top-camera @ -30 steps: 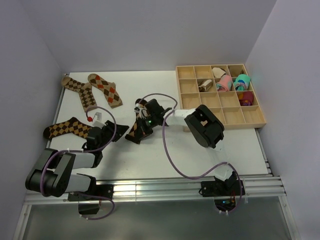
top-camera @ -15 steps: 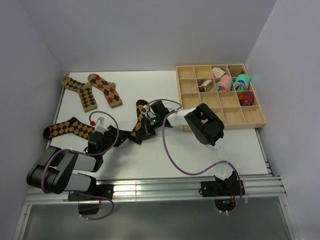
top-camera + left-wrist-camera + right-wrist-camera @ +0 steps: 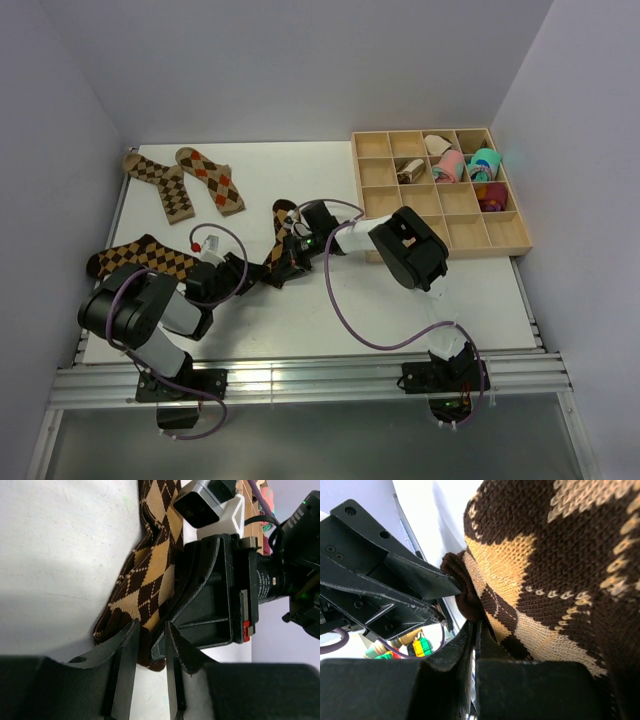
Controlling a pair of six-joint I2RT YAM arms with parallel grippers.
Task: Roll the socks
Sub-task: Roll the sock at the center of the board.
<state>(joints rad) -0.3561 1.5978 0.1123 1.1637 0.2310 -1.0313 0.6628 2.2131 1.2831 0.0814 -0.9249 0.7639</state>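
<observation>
Top external: the argyle sock (image 3: pixel 280 232) lies mid-table (image 3: pixel 420 300), and both arms meet at its near end, we judge to start the roll; the other socks (image 3: pixel 205 178) lie flat at the left. Left wrist: the left gripper (image 3: pixel 150 632) stands partway closed astride the dark toe, seemingly closing to pinch it as the roll's core. Right wrist: the right gripper (image 3: pixel 475 635) is clamped tight, its tips nipping the sock's edge, probably for tension.

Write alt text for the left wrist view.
The left end effector is closing on the dark toe of a brown-and-tan argyle sock lying on the white table. The right end effector, closed, meets the sock's edge from the right.
</observation>
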